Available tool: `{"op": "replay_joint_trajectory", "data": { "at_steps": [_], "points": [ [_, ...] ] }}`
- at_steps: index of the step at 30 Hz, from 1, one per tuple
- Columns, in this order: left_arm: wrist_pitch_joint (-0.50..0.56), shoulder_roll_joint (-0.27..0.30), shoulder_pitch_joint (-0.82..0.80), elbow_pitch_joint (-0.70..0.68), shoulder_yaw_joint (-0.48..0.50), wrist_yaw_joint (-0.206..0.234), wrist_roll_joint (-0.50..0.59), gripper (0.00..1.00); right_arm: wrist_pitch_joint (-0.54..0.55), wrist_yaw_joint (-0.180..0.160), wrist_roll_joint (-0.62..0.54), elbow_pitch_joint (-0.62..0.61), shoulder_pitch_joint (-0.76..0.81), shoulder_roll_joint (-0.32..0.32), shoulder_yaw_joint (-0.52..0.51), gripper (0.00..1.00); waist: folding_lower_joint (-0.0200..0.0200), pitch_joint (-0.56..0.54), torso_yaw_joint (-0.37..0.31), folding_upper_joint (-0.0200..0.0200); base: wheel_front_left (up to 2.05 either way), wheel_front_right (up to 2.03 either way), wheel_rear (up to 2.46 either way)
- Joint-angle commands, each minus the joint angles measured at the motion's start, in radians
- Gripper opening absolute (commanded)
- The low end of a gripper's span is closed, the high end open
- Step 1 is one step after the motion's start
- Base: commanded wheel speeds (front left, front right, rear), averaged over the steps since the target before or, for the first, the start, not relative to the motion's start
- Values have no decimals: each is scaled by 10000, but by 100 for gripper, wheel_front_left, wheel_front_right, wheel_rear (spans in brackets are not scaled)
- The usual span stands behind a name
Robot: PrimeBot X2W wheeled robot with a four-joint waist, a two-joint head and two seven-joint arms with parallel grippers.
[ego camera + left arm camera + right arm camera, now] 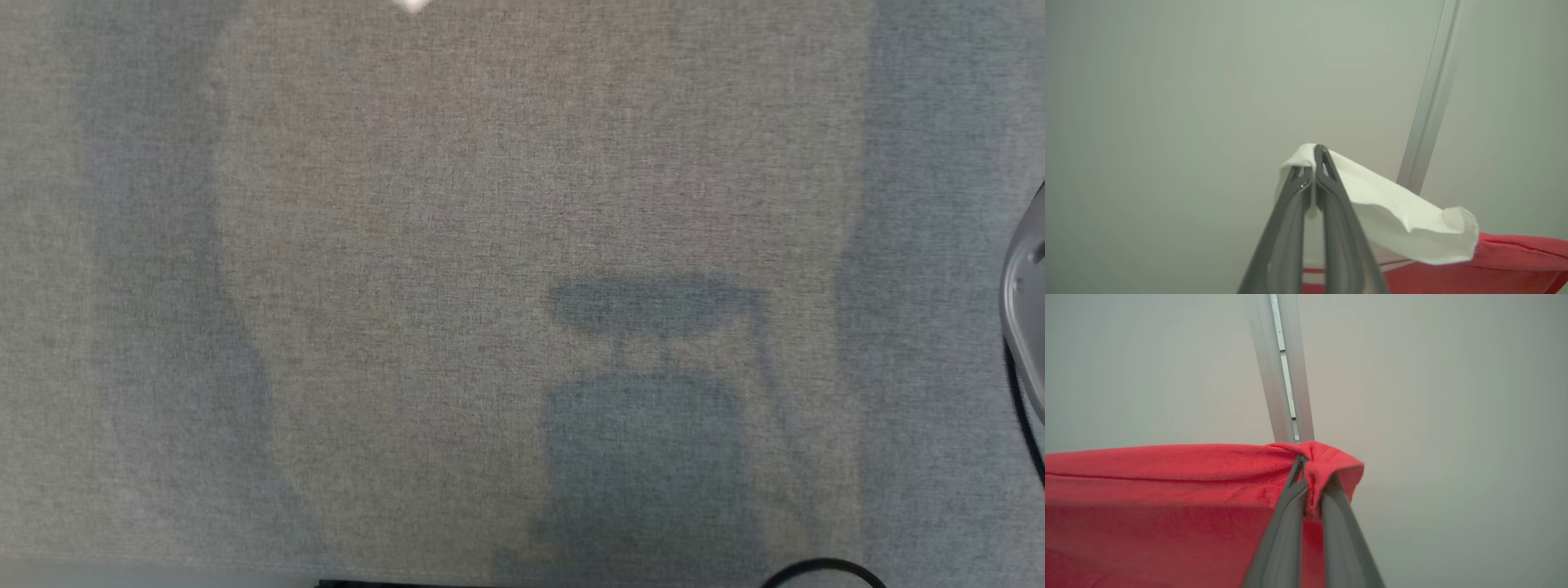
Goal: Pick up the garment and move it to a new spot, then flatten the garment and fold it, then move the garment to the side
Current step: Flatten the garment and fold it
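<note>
The garment (1167,498) is red with a white part (1396,212). It hangs in the air, held up by both grippers. In the left wrist view my left gripper (1312,163) is shut on a white edge of the garment, with red cloth (1494,265) trailing off to the lower right. In the right wrist view my right gripper (1312,473) is shut on a bunched red corner, and the red cloth stretches away to the left. Both wrist views look upward at a pale wall.
The head view looks down on a grey fabric-covered table (522,245) crossed by the robot's shadow. A pale forearm part (1024,310) shows at the right edge, a black cable (824,567) at the bottom. A metal rail (1282,367) runs up the wall.
</note>
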Motion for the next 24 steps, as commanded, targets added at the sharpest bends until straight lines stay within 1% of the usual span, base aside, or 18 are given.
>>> {"op": "replay_joint_trajectory", "data": {
  "at_steps": [1, 3, 5, 7, 8, 9, 10, 11, 12, 13, 15, 16, 18, 20, 21, 22, 23, 24],
  "points": [
    [-480, 10, -257, 340, 81, -51, -152, 0, -178, -13, 43, 454, -136, 48, 142, 0, -3, 276, 152, -4, 0, 0, 0],
    [-891, -9, -132, 671, -173, -132, -282, 0, -410, -13, 284, 1017, -6, 71, 568, 0, -3, 292, 134, -4, 0, 0, 0],
    [-1107, 140, 475, 376, -796, -129, -771, 0, -683, -13, 719, 1369, 538, -145, 1134, 0, -3, 205, 58, -4, 0, 0, 0],
    [-1269, 610, 1397, -336, -1468, -124, -1221, 0, -963, -15, 1388, 1367, 1226, -438, 1633, 0, -3, 64, 2, -4, 0, 0, 0],
    [-1321, 826, 2049, -700, -1684, -120, -1566, 0, -1069, -13, 1739, 1303, 1769, -580, 1910, 0, -3, -75, -18, -4, 0, 0, 0],
    [-1373, 1096, 2802, -1155, -2012, -115, -1683, 0, -1172, -13, 2118, 1215, 2446, -727, 2196, 0, -3, -282, -51, -4, 0, 0, 0],
    [-1394, 1325, 3629, -1552, -2141, -116, -1901, 0, -1275, -11, 2514, 1107, 3205, -909, 2411, 0, -3, -543, -88, -4, 0, 0, 0],
    [-1424, 1427, 4558, -1796, -2134, -107, -2193, 0, -1315, -11, 2920, 974, 4032, -1156, 2602, 0, -3, -833, -62, -4, 0, 0, 0],
    [-1434, 1677, 5439, -2267, -2299, -120, -2142, 0, -1327, -11, 3314, 762, 4773, -1393, 2762, 0, -3, -1082, -99, -4, 0, 0, 0],
    [-1443, 1843, 6250, -2688, -2093, -116, -2069, 0, -1382, -15, 3635, 569, 5530, -1664, 2795, 0, -3, -1323, -122, -4, 0, 0, 0],
    [-1439, 2000, 8109, -3553, -1976, -118, -1719, 0, -1434, -15, 4253, 175, 7152, -1999, 2881, 0, -3, -1836, -130, -4, 0, 0, 0],
    [-1441, 1998, 8984, -3932, -1589, -86, -1594, 0, -1402, -15, 4479, -50, 7951, -2157, 2947, 0, -3, -2055, -138, -4, 0, 0, 0],
    [-1442, 1559, 10756, -4628, -1276, -54, -1327, 0, -1440, -19, 4979, -459, 9447, -2459, 2820, 0, -3, -2529, -39, -4, 0, 0, 0],
    [-1445, 1112, 12223, -5247, -892, 65, -1338, 0, -1437, -19, 5306, -927, 10668, -2611, 2653, 0, -3, -2902, -2, -4, 0, 0, 0],
    [-1445, 1070, 12910, -5521, -917, 56, -1075, 0, -1452, -19, 5428, -1126, 11234, -2683, 2531, 0, -3, -3063, 10, -4, 0, 0, 0],
    [-1445, 874, 13497, -5727, -888, 112, -995, 0, -1427, -19, 5525, -1309, 11735, -2681, 2453, 0, -3, -3194, 13, -4, 0, 0, 0],
    [-1446, 467, 14037, -5831, -832, 185, -1135, 0, -1437, -19, 5616, -1448, 12208, -2654, 2315, 0, -3, -3343, 49, -4, 0, 0, 0],
    [-1443, 270, 14548, -5886, -890, 148, -1066, 0, -1474, -19, 5681, -1540, 12653, -2637, 2121, 0, -3, -3483, 79, -4, 0, 0, 0]
  ]
}}
